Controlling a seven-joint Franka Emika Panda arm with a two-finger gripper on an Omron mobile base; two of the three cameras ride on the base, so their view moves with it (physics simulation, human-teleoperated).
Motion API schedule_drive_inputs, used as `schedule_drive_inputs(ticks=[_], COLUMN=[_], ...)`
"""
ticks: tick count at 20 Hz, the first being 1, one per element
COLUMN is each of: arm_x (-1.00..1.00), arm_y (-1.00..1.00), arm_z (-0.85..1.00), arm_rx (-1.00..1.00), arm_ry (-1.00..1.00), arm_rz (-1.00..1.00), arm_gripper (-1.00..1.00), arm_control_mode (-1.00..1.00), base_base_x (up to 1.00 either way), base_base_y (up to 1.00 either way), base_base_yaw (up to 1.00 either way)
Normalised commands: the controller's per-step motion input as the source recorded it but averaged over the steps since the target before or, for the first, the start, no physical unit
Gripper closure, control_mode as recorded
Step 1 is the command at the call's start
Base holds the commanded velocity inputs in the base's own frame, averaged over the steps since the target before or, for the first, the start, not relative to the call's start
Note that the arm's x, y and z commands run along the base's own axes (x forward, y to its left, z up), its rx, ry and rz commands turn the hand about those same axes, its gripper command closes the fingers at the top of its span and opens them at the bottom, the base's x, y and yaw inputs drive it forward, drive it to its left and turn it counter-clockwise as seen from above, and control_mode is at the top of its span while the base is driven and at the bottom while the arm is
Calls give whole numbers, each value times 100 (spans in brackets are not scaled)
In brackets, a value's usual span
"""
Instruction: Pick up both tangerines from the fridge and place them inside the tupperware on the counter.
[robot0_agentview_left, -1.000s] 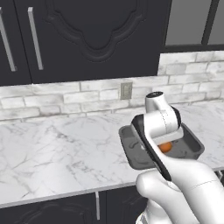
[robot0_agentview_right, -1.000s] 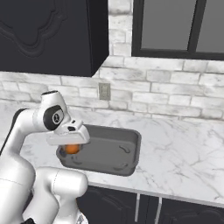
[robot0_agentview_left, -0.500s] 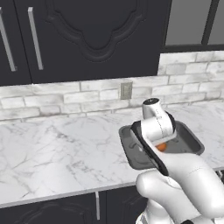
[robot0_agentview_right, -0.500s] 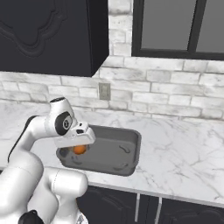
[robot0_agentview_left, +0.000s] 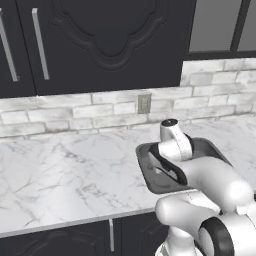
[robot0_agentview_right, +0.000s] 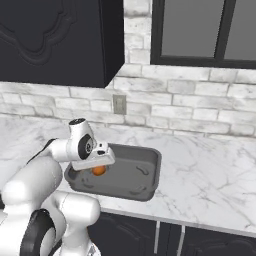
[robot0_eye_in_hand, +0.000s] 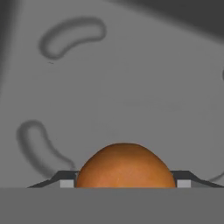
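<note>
Shallow dark grey rectangular tupperware (robot0_agentview_right: 142, 172) with raised rim, set on white grey-veined marble tabletop (robot0_agentview_right: 210, 175) near its front edge. Inside the container's left end: small round orange tangerine (robot0_agentview_right: 99, 170), clamped between the two fingertips of the end effector (robot0_eye_in_hand: 124, 183), just above the grey floor. White arm bent low over the container's left rim, wrist pointing down.

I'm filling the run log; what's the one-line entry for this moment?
gripper: shut on tangerine | position: low over tupperware floor | tupperware: on counter | tangerine: not yet released
</note>
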Motion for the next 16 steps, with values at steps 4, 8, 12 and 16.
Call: schedule_drive_inputs(ticks=[4, 8, 12, 16], arm_x=[44, 38, 34, 18], arm_y=[0, 0, -2, -1], arm_z=[-50, -29, -23, -31], arm_rx=[0, 2, 9, 3], arm_ry=[10, 25, 13, 0], arm_rz=[5, 3, 6, 6], arm_gripper=[100, 100, 100, -100], arm_control_mode=[-100, -100, -100, -100], base_base_x=[0, 0, 0, 0], base_base_y=[0, 0, 0, 0], base_base_yaw=[0, 0, 0, 0])
